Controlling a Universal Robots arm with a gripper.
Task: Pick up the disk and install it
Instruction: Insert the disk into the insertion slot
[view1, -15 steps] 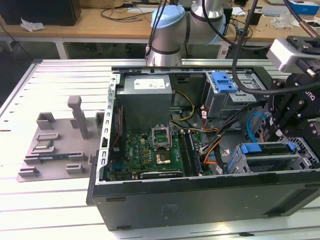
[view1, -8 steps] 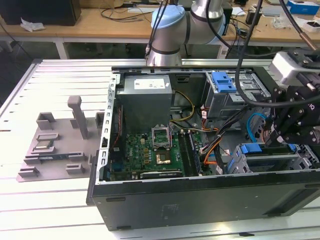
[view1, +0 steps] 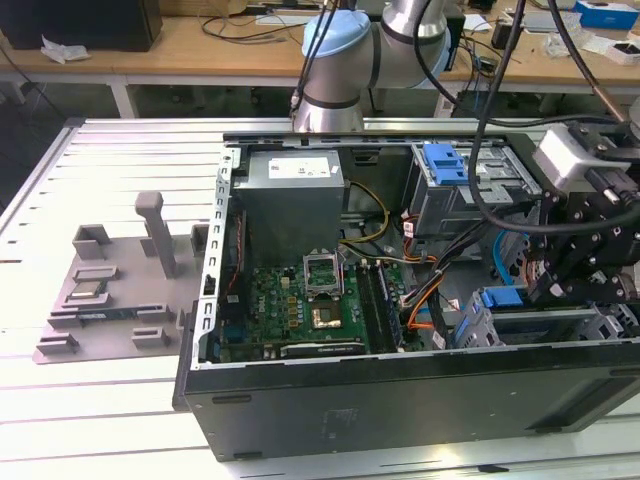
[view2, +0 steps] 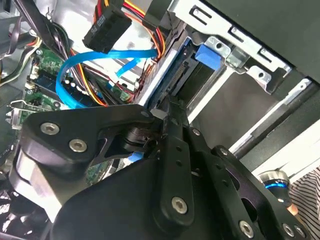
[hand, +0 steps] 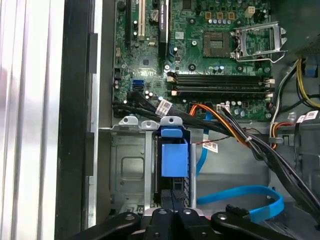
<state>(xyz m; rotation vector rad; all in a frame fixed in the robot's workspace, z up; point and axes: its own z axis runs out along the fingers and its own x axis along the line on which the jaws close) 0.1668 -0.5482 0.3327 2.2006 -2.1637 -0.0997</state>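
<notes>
The black fingers (view2: 176, 145) are drawn together, and in the second wrist view their tips meet; whether they pinch any edge between them I cannot tell. In the first wrist view they sit just at the end of the disk (hand: 174, 159), a flat drive in a blue plastic bracket, seen here edge-on. It stands in a slot of the silver metal drive cage (hand: 129, 165), inside the open black computer case (view1: 400, 400).

The exterior view adds what the wrist views do not give. It shows the gripper (view1: 550, 288) hanging over one corner of the case, a big grey power supply box (view1: 295, 190) inside the case, and a grey plastic fixture tray (view1: 110, 290) outside the case on the slatted metal bench (view1: 100, 400). There are two blue brackets in the case: the one of the disk, and a second blue bracket (view1: 447, 163) in another bay.

The first wrist view shows inside the case one green mainboard (hand: 200, 60) with one open processor socket (hand: 218, 44). It also shows one blue flat cable, seen in two stretches.
</notes>
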